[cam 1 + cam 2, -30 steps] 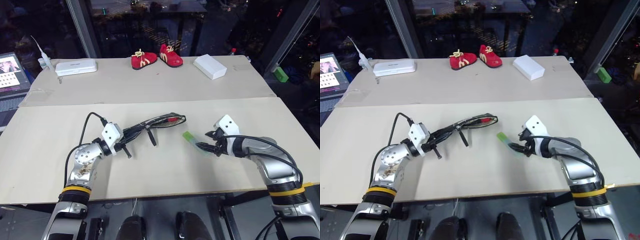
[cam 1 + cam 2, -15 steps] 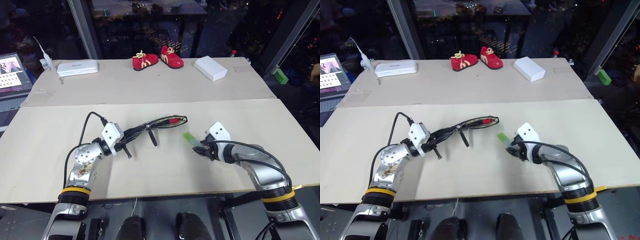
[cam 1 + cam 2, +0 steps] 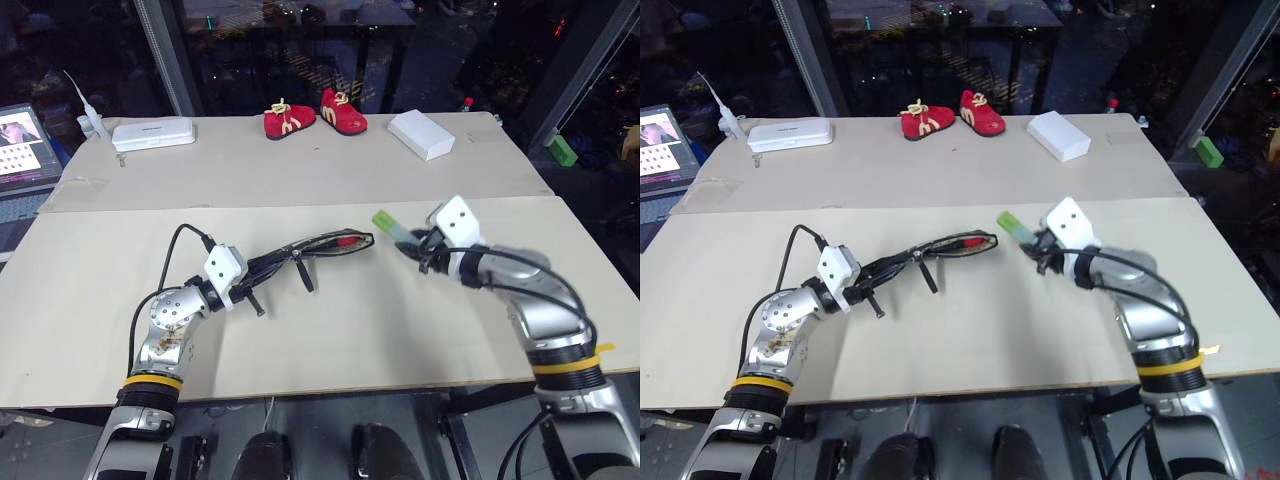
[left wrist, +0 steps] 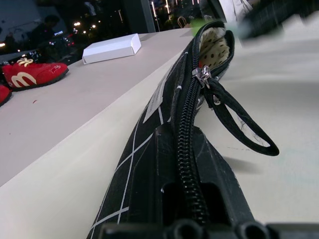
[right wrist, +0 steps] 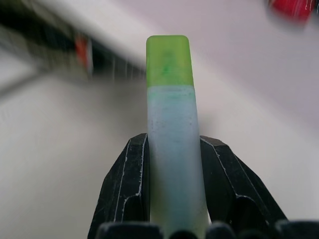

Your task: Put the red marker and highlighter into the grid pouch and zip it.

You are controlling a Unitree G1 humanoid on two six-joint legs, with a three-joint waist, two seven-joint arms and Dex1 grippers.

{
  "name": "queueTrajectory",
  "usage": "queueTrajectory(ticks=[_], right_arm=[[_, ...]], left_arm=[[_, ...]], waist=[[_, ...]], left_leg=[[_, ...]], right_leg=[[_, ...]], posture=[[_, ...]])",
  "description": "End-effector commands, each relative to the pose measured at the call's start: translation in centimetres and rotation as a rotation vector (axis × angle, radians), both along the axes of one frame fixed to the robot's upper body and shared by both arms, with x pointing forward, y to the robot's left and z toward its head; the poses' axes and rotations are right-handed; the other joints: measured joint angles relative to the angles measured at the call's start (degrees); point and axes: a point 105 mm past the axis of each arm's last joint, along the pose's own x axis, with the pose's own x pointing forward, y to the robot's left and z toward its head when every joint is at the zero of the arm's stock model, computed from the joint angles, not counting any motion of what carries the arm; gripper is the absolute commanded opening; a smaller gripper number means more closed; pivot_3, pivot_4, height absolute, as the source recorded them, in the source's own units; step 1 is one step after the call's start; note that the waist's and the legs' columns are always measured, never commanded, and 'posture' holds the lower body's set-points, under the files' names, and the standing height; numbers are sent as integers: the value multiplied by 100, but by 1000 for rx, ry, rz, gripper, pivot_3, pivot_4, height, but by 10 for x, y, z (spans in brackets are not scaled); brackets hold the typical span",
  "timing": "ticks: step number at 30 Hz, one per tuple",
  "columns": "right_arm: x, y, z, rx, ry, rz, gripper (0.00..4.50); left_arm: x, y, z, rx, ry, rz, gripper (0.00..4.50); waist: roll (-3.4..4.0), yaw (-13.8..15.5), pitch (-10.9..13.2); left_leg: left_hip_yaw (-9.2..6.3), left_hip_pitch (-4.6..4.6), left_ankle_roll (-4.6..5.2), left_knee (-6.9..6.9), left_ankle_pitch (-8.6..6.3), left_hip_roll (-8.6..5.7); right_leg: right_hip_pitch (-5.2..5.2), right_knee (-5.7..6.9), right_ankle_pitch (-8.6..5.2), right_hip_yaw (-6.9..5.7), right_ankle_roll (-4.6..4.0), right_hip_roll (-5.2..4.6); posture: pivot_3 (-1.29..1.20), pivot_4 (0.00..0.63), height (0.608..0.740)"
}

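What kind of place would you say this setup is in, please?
Probably a robotics lab or demo space at night: pale tabletop boards laid with unrelated props, such as small red shoes and a white box, a laptop at the edge, and dark glass walls behind.

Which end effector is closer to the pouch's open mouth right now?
Right. The right end effector, holding the highlighter, is beside the grid pouch mouth; the left end effector grips its far end.

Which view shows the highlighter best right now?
The right wrist view: the highlighter fills the centre, clamped between the right end effector's fingers, green end forward. The eye views show it small, near the pouch mouth.
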Motion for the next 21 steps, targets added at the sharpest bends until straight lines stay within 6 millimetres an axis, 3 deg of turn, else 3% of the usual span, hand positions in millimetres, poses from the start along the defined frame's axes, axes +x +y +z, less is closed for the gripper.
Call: queueTrajectory(ticks=[1,7,21], right_arm=[[-17,18,24,-139,-133,167,1045],[-39,28,2,-304,-92,319,1045],[-27,41,-17,-375,-86,340,1045]], left_arm=[[0,-3,10,-4,-49,-11,0],[-1,-5,9,-7,-50,-15,0],[-5,-8,3,22,-49,-37,0]], waist=[[0,8,0],[-1,26,1],[-2,4,1]], left_leg=[[0,0,0,0,0,0],[4,-6,0,0,0,1],[5,-1,0,1,0,0]], right_leg=[[2,0,0,-2,0,0],[6,-8,-1,-15,0,-2],[5,-6,0,-11,-1,-2]], posture=[[0,150,740],[0,150,740],[0,150,740]])
